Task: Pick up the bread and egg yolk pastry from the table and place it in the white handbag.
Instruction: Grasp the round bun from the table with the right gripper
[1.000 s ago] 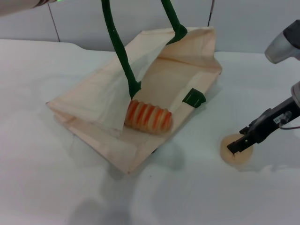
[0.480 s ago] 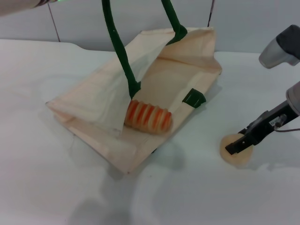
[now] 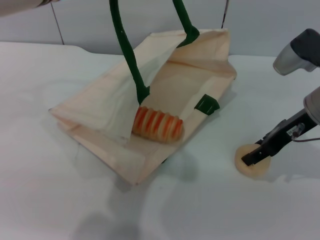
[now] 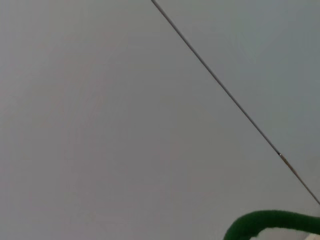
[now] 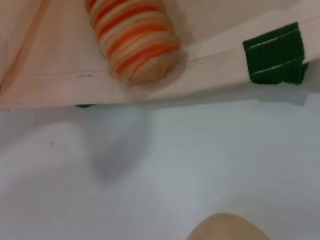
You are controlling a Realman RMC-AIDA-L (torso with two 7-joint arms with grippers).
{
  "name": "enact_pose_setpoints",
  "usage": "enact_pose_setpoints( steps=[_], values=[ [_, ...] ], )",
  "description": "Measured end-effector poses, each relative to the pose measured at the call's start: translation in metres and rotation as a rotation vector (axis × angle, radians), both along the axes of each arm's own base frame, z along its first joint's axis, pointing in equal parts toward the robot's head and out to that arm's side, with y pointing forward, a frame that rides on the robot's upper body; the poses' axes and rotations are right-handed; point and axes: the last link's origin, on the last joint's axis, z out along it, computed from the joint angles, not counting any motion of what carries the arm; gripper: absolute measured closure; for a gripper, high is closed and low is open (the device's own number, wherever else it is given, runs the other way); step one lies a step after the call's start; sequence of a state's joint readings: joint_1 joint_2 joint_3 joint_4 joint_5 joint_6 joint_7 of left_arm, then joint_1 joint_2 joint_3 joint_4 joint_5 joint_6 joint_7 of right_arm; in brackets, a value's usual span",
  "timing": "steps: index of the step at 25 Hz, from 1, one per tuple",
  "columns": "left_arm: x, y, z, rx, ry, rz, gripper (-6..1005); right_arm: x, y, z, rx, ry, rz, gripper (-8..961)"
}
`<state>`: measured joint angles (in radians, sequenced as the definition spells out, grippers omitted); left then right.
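The white handbag (image 3: 100,110) lies on the table with its mouth open toward me. Its dark green handles (image 3: 125,50) are pulled up out of the top of the head view, and one handle shows in the left wrist view (image 4: 270,221). My left gripper is out of view. The orange-striped bread (image 3: 157,125) lies just inside the bag's mouth; it also shows in the right wrist view (image 5: 135,42). The round beige egg yolk pastry (image 3: 252,162) sits on the table at the right. My right gripper (image 3: 254,156) is down at the pastry (image 5: 227,229), over its top.
The white table (image 3: 50,200) spreads around the bag. A grey wall (image 3: 280,25) stands behind the table's far edge. A green tab (image 3: 206,105) sits on the bag's near edge and shows in the right wrist view (image 5: 275,52).
My right arm has shifted slightly while its gripper stays at the pastry. The pastry, the bread and the bag have not moved.
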<state>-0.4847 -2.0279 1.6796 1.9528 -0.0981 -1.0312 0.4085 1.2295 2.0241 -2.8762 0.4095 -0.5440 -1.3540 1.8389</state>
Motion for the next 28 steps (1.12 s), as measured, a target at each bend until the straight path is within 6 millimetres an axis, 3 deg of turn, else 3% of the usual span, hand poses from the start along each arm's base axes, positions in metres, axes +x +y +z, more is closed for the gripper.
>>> enact_pose_setpoints(
  steps=[22, 28],
  values=[
    [0.000, 0.000, 0.000, 0.002, 0.000, -0.004, 890, -0.021, 0.008, -0.002, 0.006, 0.038, 0.037, 440],
    [0.002, 0.000, -0.002, -0.004, -0.003, -0.010, 890, -0.043, 0.019, -0.003, 0.038, 0.115, 0.088, 445]
  ],
)
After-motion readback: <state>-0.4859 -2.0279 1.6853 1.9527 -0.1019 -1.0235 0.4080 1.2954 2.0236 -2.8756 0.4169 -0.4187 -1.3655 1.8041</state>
